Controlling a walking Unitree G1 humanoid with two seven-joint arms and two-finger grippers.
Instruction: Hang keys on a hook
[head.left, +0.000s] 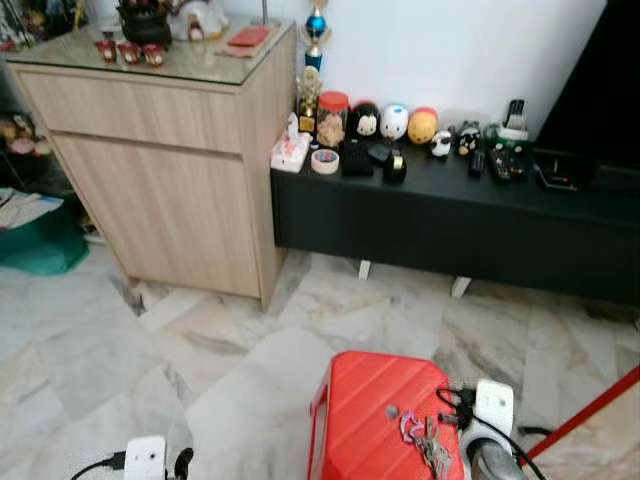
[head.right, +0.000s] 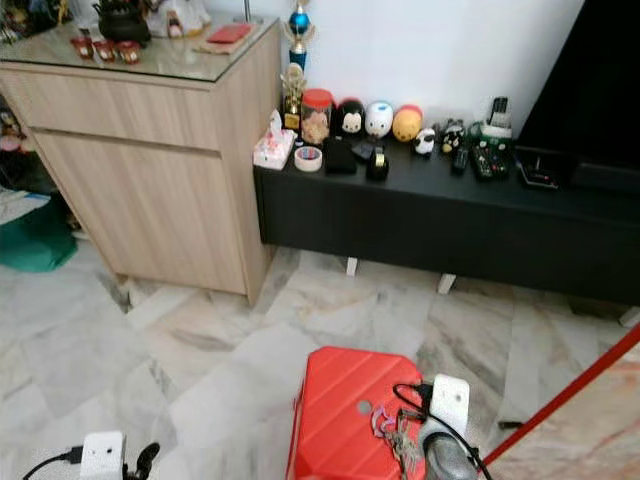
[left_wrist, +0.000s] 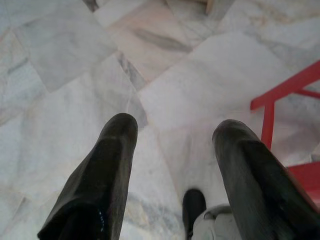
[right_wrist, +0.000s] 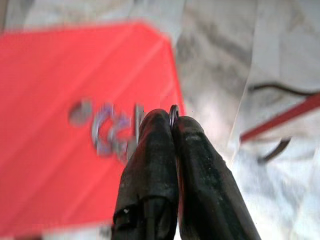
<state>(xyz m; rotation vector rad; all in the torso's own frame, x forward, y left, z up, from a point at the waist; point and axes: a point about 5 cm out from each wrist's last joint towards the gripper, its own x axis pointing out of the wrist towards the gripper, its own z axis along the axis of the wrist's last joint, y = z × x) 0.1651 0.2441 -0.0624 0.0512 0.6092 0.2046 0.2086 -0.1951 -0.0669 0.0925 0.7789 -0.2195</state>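
One bunch of keys (head.left: 430, 440) lies at the lower right of the head view, over the top of a red stool (head.left: 375, 415). In the right wrist view the right gripper (right_wrist: 172, 116) has its two black fingers pressed together with a thin metal ring caught between the tips, so it holds the keys by the ring, probably because the ring is what must slip over a hook. The rest of the bunch (right_wrist: 107, 127) shows blurred against the red top beyond the fingers; whether it hangs free or rests there I cannot tell.

One left gripper (left_wrist: 175, 132) has its fingers spread wide over bare marble floor (left_wrist: 75, 65), gripping nothing; it looks idle, kept out of the way.

What look like dark curved hooks show by a red bar at the right of the right wrist view. At the upper left of the head view stands one wooden cabinet (head.left: 160, 170), and beside it one long black low unit (head.left: 450, 225) carrying a row of small figures, three round heads among them. I judge the carrying step has barely begun.
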